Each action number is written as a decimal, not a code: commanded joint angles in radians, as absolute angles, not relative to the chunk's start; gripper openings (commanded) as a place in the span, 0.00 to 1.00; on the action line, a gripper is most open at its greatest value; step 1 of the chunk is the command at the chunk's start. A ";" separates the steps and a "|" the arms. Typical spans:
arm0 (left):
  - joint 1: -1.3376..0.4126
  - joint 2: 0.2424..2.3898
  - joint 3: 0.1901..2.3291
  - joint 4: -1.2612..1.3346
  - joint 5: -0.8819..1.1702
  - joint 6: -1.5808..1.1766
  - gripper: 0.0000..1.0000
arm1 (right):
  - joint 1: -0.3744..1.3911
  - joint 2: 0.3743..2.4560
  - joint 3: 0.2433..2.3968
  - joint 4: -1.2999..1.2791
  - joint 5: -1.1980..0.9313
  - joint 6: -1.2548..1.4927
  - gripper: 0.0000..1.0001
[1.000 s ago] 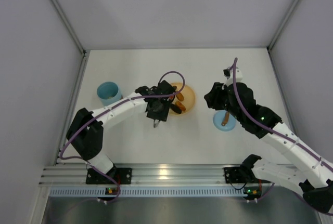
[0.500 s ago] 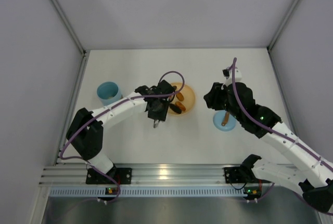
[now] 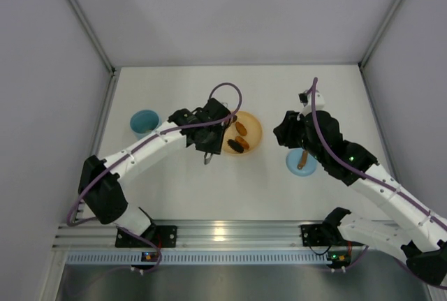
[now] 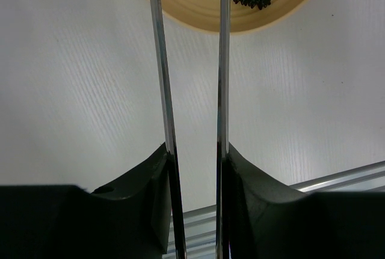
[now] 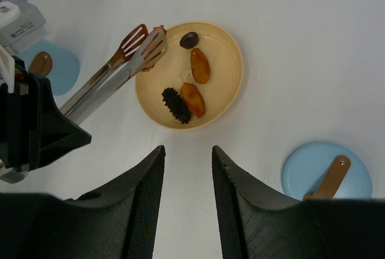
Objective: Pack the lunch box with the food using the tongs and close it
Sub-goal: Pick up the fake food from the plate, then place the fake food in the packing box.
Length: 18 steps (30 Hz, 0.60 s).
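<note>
White worktop, grey walls: tongs poised at the orange plate.
Right gripper hangs unclenched and empty, with the lid toward the right edge. Left gripper clenches the stiff, smooth tongs mid-length. The food looks light and probably slippery, so pinch it across the middle. The lunch box stands near the left edge.

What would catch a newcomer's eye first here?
The silver tongs, clamped in the left pincer, reach to the edge of the orange plate at the centre. Several food pieces lie on the plate; the blue lid rests to its right, and the right pincer is open and empty.
</note>
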State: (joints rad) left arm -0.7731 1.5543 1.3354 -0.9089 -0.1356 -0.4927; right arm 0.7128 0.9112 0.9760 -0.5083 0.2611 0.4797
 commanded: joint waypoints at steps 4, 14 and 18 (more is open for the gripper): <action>-0.773 1.436 1.413 -0.988 -0.210 -0.511 0.32 | 0.719 0.916 1.028 -0.503 0.261 0.466 0.37; -0.772 1.304 1.463 -1.212 -0.376 -0.587 0.33 | 0.721 0.956 1.055 -0.486 0.222 0.463 0.37; -0.770 1.238 1.453 -1.282 -0.416 -0.629 0.34 | 0.721 0.979 1.072 -0.479 0.201 0.462 0.36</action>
